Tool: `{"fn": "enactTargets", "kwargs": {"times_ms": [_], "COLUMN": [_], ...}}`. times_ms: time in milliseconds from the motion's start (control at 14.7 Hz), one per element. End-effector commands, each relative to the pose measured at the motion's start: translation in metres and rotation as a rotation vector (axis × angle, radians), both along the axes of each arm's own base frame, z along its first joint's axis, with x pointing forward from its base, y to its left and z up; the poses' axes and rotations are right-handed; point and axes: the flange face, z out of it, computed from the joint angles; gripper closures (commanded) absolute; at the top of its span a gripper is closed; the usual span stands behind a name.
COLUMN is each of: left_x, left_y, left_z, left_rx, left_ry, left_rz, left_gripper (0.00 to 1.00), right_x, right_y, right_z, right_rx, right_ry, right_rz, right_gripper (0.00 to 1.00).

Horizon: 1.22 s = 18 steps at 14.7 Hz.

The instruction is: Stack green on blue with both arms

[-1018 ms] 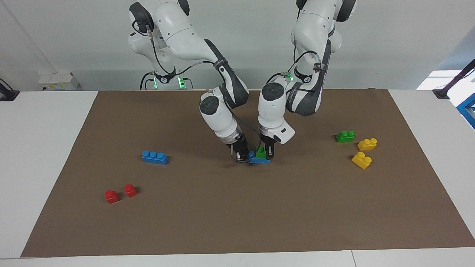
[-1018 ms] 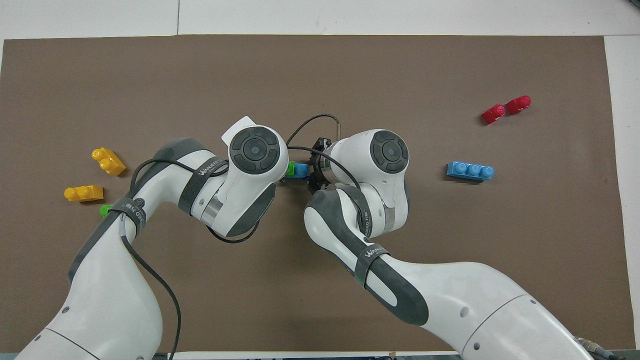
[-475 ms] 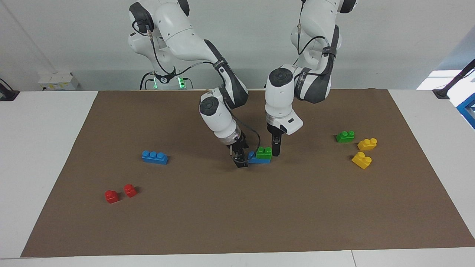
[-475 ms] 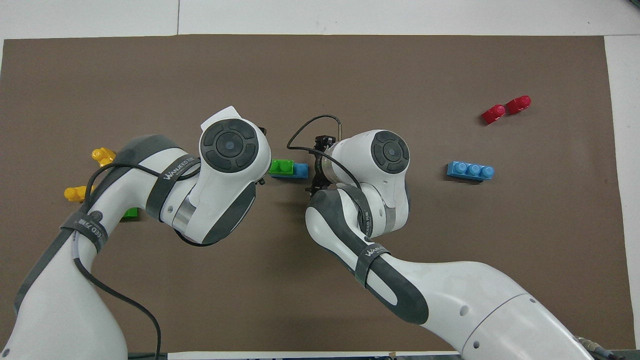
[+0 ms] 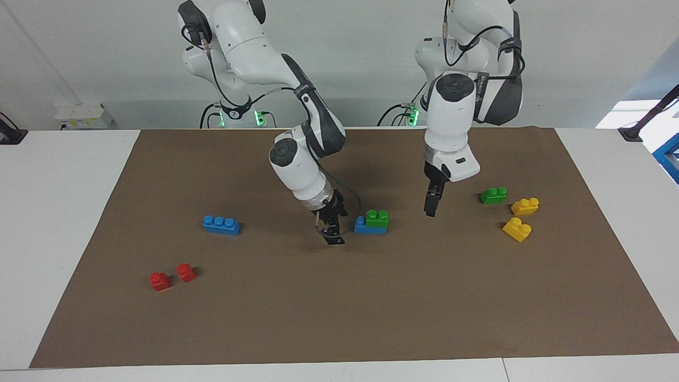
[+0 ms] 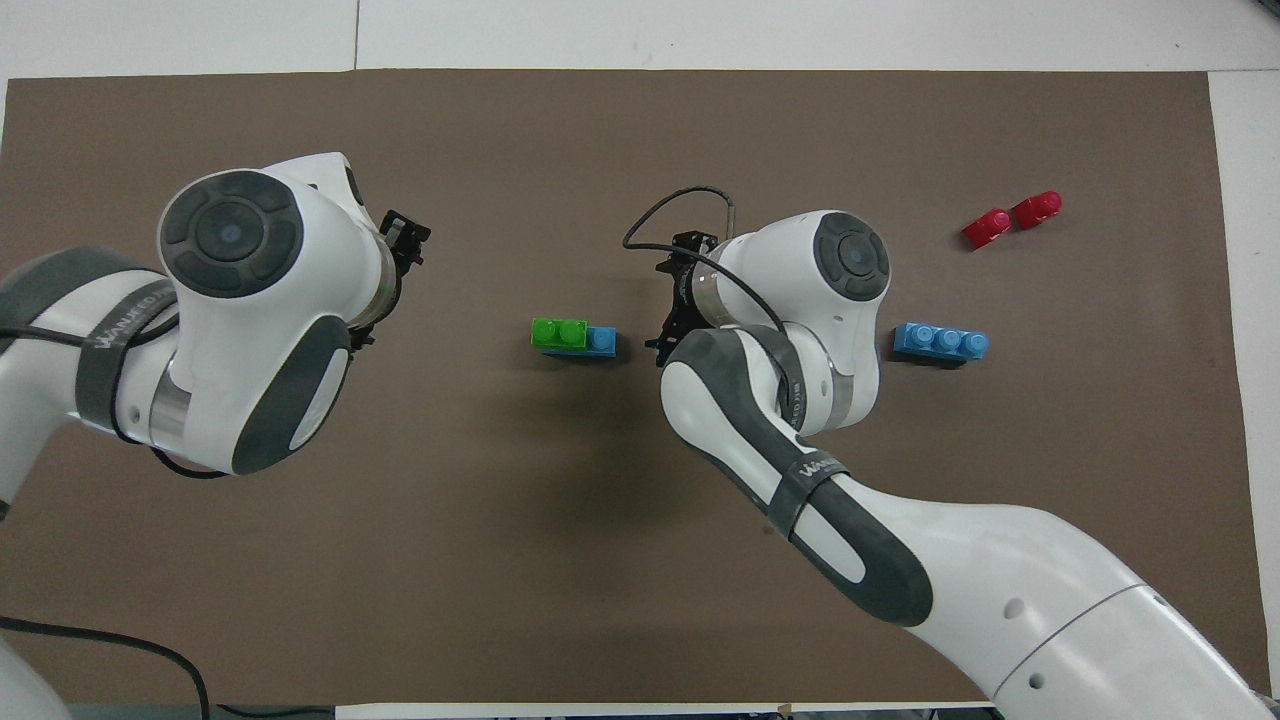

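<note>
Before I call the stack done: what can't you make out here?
- Whether green brick is fully pressed onto blue brick: seam too small, both views.
- Spare green brick and the yellow bricks: hidden under the left arm in the overhead view.

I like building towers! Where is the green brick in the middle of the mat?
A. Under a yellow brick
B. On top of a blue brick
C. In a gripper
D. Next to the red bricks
B: the green brick sits on the blue brick, with no gripper touching it.
</note>
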Motion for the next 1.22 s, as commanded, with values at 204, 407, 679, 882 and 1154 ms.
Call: {"fn": "enactTargets", "kwargs": {"times_ms": [204, 407, 679, 882, 1154], "left_x": [-0.001, -0.014, -0.03, -0.036, -0.044], "left_y": [0.098, 0.131, 0.149, 0.161, 0.162], "left_z": [0.049, 0.076, 0.092, 0.093, 0.111], "left_rx": [-0.007, 0.002, 0.006, -0.003, -0.037], "left_ry": [0.079, 0.108, 0.165, 0.207, 0.19], "left_rz": [-0.368, -0.566, -0.785, -0.875, -0.853], "left_gripper": [0.0, 0.0, 0.0, 0.0, 0.0], "right_x": [0.015, 0.012, 0.001, -0.01, -0.039], "right_y": [-0.082, -0.125, -0.191, -0.238, -0.271], "right_z": [0.096, 0.135, 0.174, 0.197, 0.244], "right_rx": [0.02, -0.01, -0.071, -0.224, -0.34], "right_ry": [-0.094, -0.208, -0.324, -0.398, -0.412], "right_rz": [0.089, 0.327, 0.683, 1.049, 1.402], "right_gripper": [0.0, 0.0, 0.0, 0.0, 0.0]}}
